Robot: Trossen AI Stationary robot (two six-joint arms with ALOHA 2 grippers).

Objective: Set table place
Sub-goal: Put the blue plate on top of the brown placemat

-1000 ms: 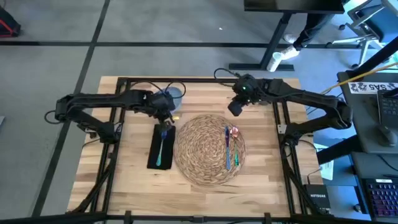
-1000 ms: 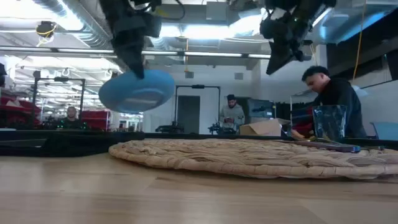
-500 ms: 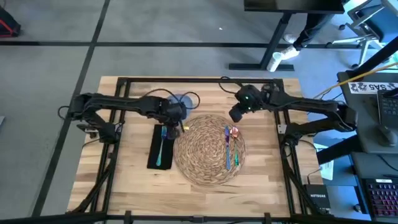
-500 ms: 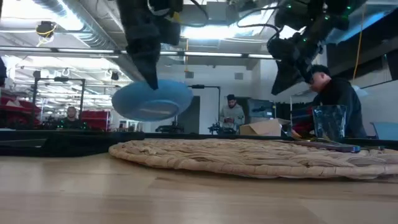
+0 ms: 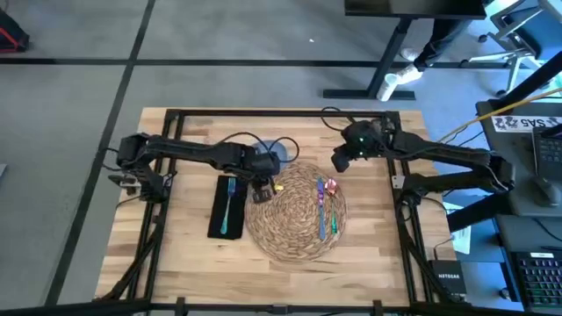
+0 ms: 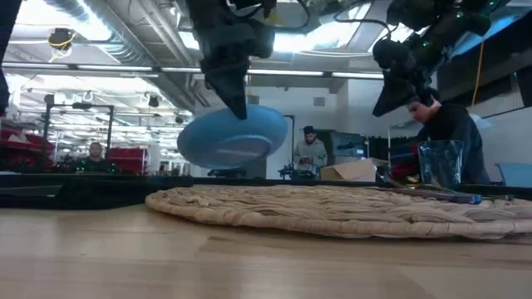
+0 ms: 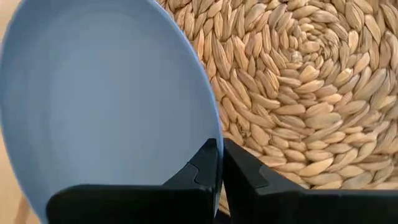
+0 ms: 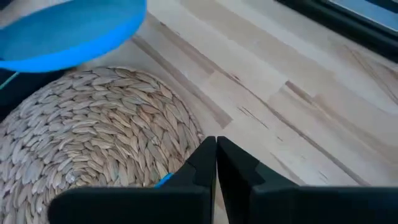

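Plate (image 6: 233, 137) pinched at rim by left gripper (image 7: 219, 163), airborne over placemat (image 5: 297, 209) edge. Right gripper (image 8: 215, 155) closed, empty, aloft.

Plate (image 5: 274, 154) mostly hidden under arm

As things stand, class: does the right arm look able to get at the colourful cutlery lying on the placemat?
Probably yes. The right gripper hovers shut just beyond the cutlery, with nothing between them; the left gripper holds the plate over the placemat's other side.
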